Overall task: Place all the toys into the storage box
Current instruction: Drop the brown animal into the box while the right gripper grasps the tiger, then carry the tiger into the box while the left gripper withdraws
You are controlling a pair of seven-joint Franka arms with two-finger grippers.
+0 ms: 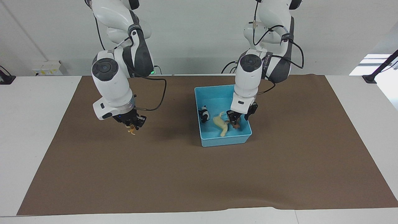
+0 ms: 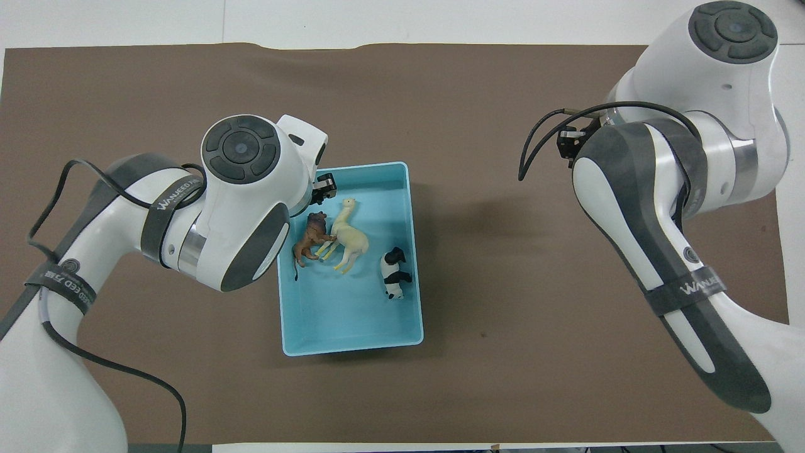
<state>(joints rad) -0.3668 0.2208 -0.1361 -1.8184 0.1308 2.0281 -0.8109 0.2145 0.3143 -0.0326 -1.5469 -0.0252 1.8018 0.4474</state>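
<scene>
Bimanual rig, toys-into-box trial. The light blue storage box [image 1: 225, 140] [image 2: 339, 311] stood on the brown mat [image 1: 186, 180] that covered most of the white surface [image 1: 31, 124], roughly mid-way between the two arms' ends and in the half nearer the robots. Three toys were inside its walls. The panda [image 1: 204, 114] [image 2: 395, 274] lay along the wall toward the right arm's end. The cream horse [image 1: 221, 124] [image 2: 349, 236] lay on its side near the middle of the floor, farther from the robots than the panda's midpoint in the facing view. The brown shaggy animal [image 1: 237, 126] [image 2: 308, 239] was beside the horse, on the side toward the left arm's end, its forepaw touching the horse's forelegs as seen from overhead. The left hand [image 1: 233, 119] [image 2: 324, 189] was over that part of the box, pointing down, with its tips directly above the brown shaggy animal; it was opening and letting go of the toy. The right hand [image 1: 132, 123] was raised over bare mat toward the right arm's end of the surface, well apart from the box, and was clamped on the orange tiger [image 1: 131, 130], which hung below its tips clear of the mat. In the overhead view the right arm's own wrist hid both that hand and the tiger.
</scene>
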